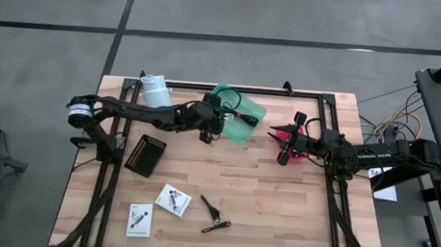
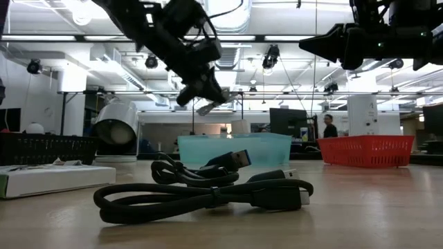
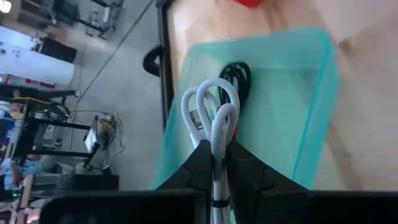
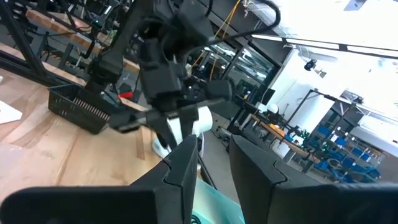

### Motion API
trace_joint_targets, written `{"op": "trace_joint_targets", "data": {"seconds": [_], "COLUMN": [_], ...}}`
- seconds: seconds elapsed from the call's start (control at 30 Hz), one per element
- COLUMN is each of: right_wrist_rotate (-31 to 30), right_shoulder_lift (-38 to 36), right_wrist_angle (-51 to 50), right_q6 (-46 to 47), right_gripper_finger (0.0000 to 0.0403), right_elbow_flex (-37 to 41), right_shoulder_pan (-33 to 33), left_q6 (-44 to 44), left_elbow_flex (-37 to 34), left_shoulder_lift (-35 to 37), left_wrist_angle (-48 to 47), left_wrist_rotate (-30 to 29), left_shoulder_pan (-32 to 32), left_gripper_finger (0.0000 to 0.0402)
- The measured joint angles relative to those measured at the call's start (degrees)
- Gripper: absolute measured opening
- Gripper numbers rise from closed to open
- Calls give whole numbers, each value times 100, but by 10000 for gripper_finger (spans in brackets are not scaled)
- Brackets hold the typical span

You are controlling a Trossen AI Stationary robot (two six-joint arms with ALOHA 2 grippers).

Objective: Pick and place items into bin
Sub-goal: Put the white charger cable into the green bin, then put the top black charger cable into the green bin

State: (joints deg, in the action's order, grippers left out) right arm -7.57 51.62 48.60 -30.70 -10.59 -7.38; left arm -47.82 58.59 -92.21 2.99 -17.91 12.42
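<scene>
My left gripper is shut on a bundle of white cable and hangs at the left edge of the teal bin. In the low view the gripper is well above the table. A coiled black cable lies inside the bin. My right gripper is open and empty above the red basket, right of the bin. On the near part of the table lie two black cables and two white packets. My left gripper pinches the white cable bundle between its two fingers, at the bundle's middle. The bundle lies along the fingers, and its looped end sticks out past the fingertips. It is lifted clear, over the bin's rim.
A white cylinder stands at the far left of the table. A flat black container lies left of centre. The black frame rails run along the table's edges. Bare wood lies between the bin and the near items.
</scene>
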Motion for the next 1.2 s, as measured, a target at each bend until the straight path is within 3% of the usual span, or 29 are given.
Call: {"op": "trace_joint_targets", "data": {"seconds": [0.3,0.6,0.77,1.03,1.2], "right_wrist_rotate": [-2,-2,-2,-2,-2], "right_shoulder_lift": [2,2,2,1,1], "right_wrist_angle": [-13,-39,-42,-41,-42], "right_q6": [-79,-103,-104,-103,-105], "right_gripper_finger": [72,77,70,68,68], "right_elbow_flex": [0,0,0,0,0], "right_shoulder_pan": [-15,-17,-17,-17,-17], "left_q6": [-691,-674,-654,-645,-639], "left_elbow_flex": [-4,240,234,234,229], "left_shoulder_lift": [-624,-959,-898,-887,-880], "left_wrist_angle": [636,742,733,672,667], "left_wrist_rotate": [4,7,5,-53,-295], "left_shoulder_pan": [286,375,375,310,174], "left_gripper_finger": [20,50,88,182,215]}}
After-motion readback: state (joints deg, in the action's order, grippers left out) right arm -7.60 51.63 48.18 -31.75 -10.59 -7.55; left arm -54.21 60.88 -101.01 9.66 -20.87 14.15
